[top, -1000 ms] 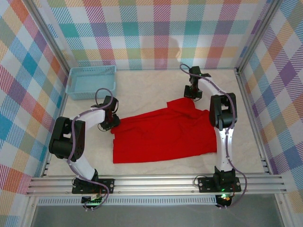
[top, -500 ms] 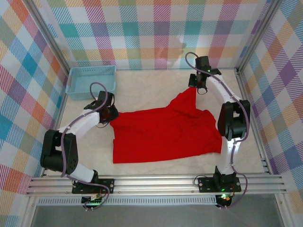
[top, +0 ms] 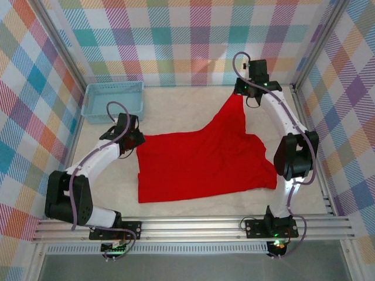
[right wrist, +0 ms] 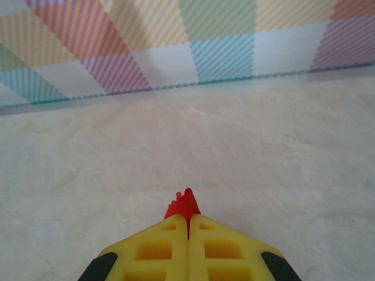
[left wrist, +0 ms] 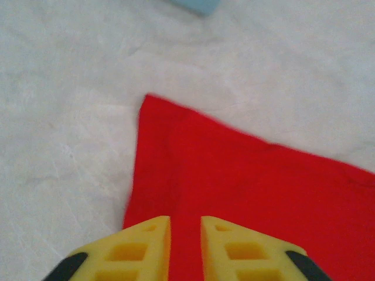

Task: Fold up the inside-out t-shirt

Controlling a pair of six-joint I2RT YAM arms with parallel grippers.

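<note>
Red t-shirt (top: 205,164) is being stretched across the middle of the table (top: 176,111). One corner is being pinched in the closed right tool (right wrist: 188,219) near the far edge, presumably for flattening. Left tool (left wrist: 185,221) is being held slightly parted over the left corner, empty.

red t-shirt (top: 199,164), blue basket (top: 111,106) on table (top: 176,111)
</note>
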